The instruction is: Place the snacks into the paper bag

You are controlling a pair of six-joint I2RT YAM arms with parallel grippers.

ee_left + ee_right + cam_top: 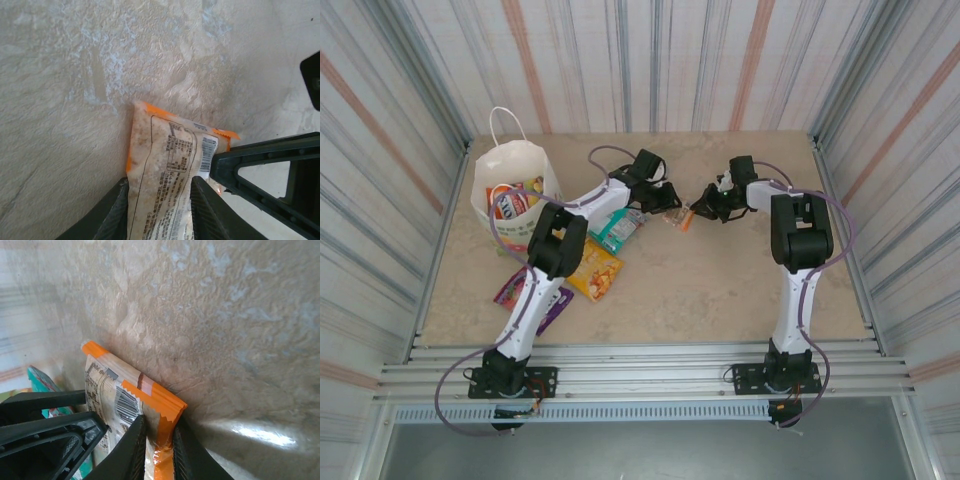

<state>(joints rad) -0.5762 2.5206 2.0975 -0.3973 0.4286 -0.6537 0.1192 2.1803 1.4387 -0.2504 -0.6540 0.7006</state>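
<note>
Right fingers clamp the orange-edged packet while left fingers are still closing around it, barcode showing.

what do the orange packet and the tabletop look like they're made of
orange packet: probably thin plastic film with a slight sheen, going by the zigzag-cut crimped end seal and the label and barcode printed on it.
tabletop: beige marble-look surface, fairly glossy given the bright glare patch. Real stone or patterned laminate, I can't tell.
</note>
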